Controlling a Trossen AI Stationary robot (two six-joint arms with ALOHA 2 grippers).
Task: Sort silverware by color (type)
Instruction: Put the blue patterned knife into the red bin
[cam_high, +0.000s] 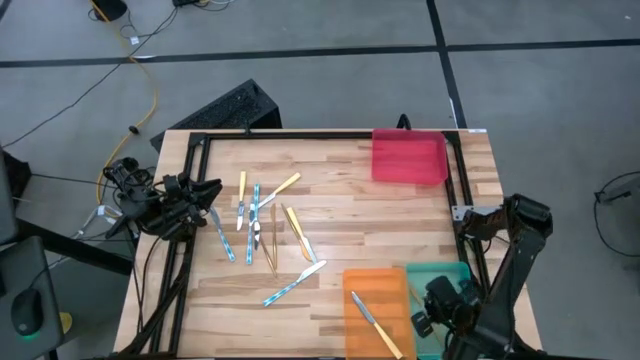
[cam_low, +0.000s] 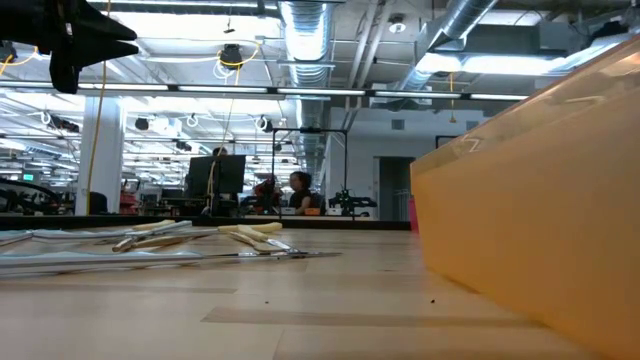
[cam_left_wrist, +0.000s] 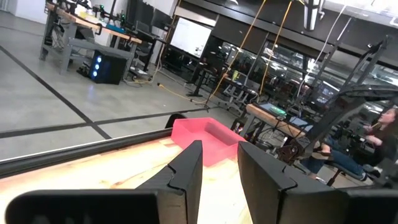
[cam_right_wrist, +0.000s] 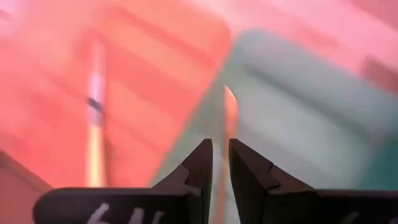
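Note:
Several pieces of silverware (cam_high: 262, 228) with light-blue, yellow and wood-coloured handles lie flat and scattered on the middle-left of the wooden table; the low view shows them (cam_low: 150, 236) at the left. One yellow-handled piece (cam_high: 375, 322) lies in the orange tray (cam_high: 392, 285), and it also shows in the right wrist view (cam_right_wrist: 93, 134). My right gripper (cam_high: 433, 300) hangs above the border of the orange and teal trays, its fingers (cam_right_wrist: 221, 149) a narrow gap apart with nothing between them. My left gripper (cam_high: 214, 189) waits open (cam_left_wrist: 219, 149) at the table's left edge, pointing level.
A teal tray (cam_high: 447, 273) stands right of the orange one at the near right. A red tray (cam_high: 408, 158) sits at the far right corner. A black frame (cam_high: 300, 134) runs along the table's edges. In the low view the orange tray's wall (cam_low: 540, 220) fills the right.

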